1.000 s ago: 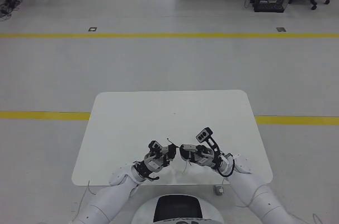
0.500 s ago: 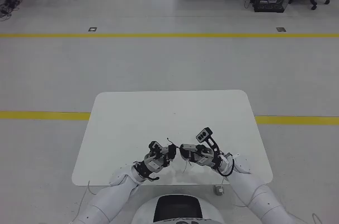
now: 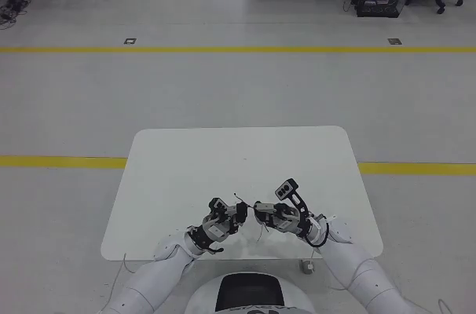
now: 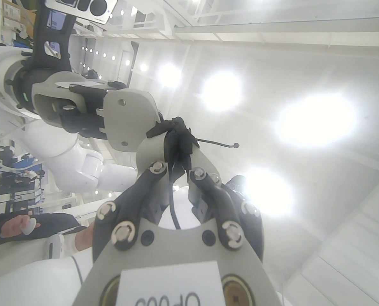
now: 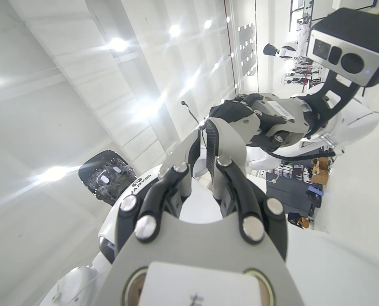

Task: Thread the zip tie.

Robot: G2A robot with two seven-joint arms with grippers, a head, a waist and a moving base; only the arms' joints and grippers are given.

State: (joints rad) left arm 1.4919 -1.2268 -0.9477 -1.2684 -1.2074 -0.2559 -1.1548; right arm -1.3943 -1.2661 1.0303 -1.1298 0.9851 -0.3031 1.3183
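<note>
1 zip tie (image 4: 215,142) | left end effector (image 4: 176,143) pinches it | right end effector (image 5: 204,132) seemingly pinches it

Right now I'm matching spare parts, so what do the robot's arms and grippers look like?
The left arm and right arm have glossy white shells. The left gripper and right gripper have pale grey fingers, black linkage bars with silver pins, and a grey base with a white label.
</note>
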